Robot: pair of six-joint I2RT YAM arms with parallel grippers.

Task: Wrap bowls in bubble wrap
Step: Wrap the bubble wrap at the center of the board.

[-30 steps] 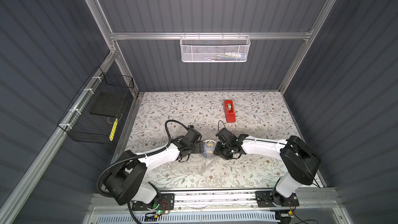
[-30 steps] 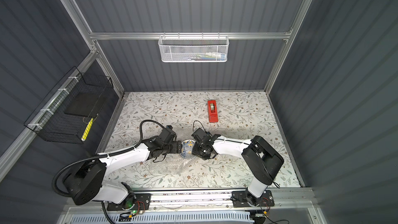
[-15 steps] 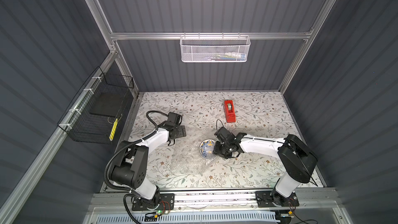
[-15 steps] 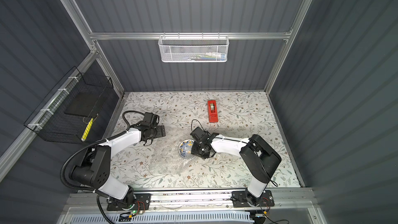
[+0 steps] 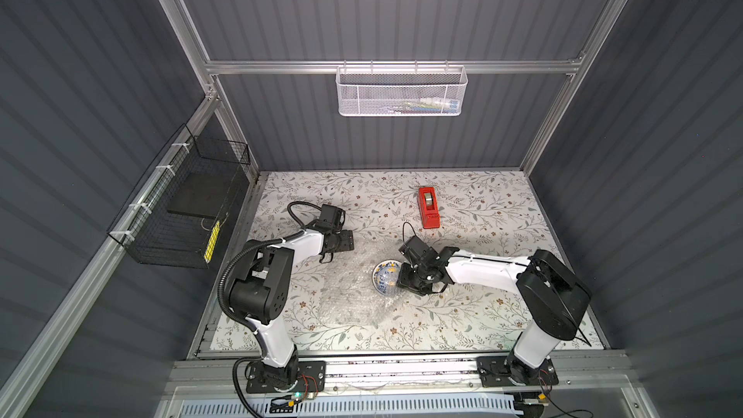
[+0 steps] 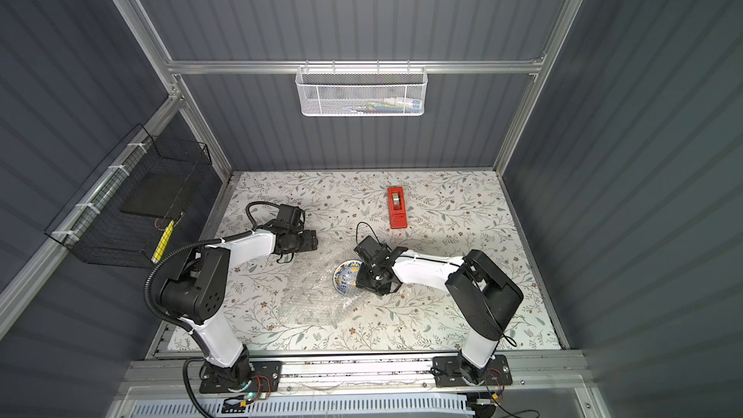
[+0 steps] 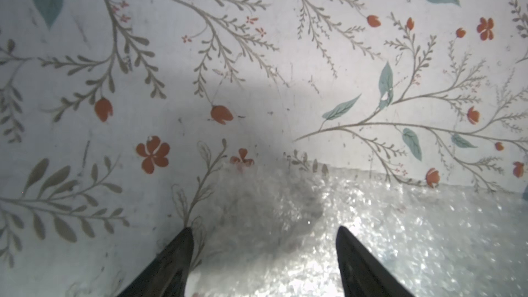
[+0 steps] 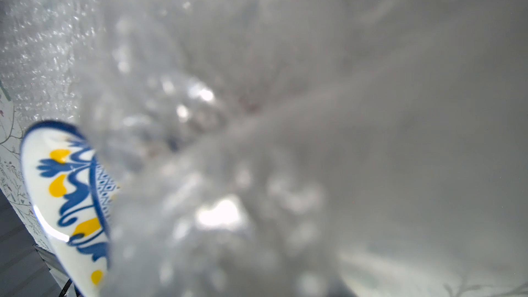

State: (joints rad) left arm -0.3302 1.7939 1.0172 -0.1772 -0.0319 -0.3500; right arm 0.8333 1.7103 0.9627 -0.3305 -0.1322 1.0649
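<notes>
- The bowl (image 5: 386, 277) is small, round and shallow; white with blue scrollwork, yellow patches and a blue rim, as the right wrist view (image 8: 64, 192) shows up close
- It sits near the middle of the floral table (image 5: 494, 211), on the right part of the bubble wrap (image 5: 349, 295); a fold of the wrap lies over the side of the bowl nearest the right arm
- The bubble wrap is a clear, shiny, crinkled sheet, far wider than the bowl; it is spread flat to the bowl's left and front in both top views (image 6: 307, 299)
- The right gripper (image 5: 401, 281) is at the bowl's right rim; blurred wrap (image 8: 285, 138) fills its wrist view, so I cannot tell how its jaws stand or what they hold
- The left gripper (image 7: 264, 229) is spread wide, low over a far corner of the wrap (image 7: 414, 238), well apart from the bowl; nothing is between its fingers (image 7: 171, 261)
- A white mesh basket (image 5: 400, 95) hangs on the back wall; it holds a few long things too small to name
- A black wire basket (image 5: 183, 211) hangs on the left wall; inside lie a dark flat slab and a yellow strip
- A red tape dispenser (image 5: 428, 207) stands behind the bowl, apart from it
</notes>
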